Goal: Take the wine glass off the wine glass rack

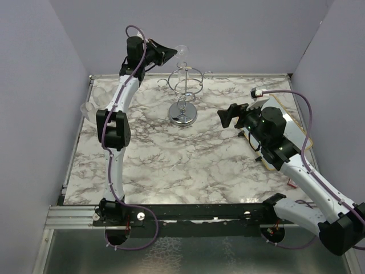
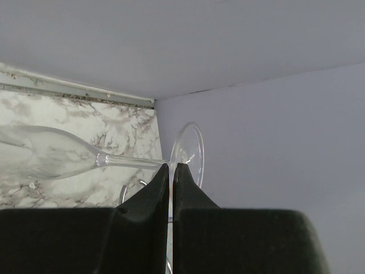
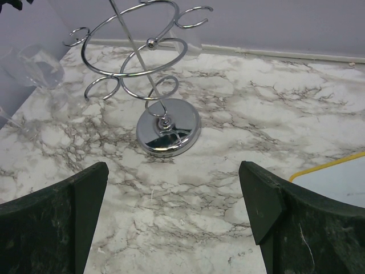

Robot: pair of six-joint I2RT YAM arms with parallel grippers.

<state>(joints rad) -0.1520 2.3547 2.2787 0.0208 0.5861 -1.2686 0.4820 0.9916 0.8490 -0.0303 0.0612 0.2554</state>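
One grey-veined white marble tabletop carries the shiny chrome wire wine glass rack. At its looped top my left tool is pinched tight on the foot rim of the clear wine glass, which hangs upside down and is perhaps not yet free of the loops. I'm at the lift-off step, and next I'd draw the stem gently clear. My right tool gapes wide, empty.

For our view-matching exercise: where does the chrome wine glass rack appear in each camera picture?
Top external: wine glass rack, back centre of marble table.
Left wrist: probably just a wire sliver beside the left claw.
Right wrist: upper left of centre.
Shared landmark: that table's back edge.
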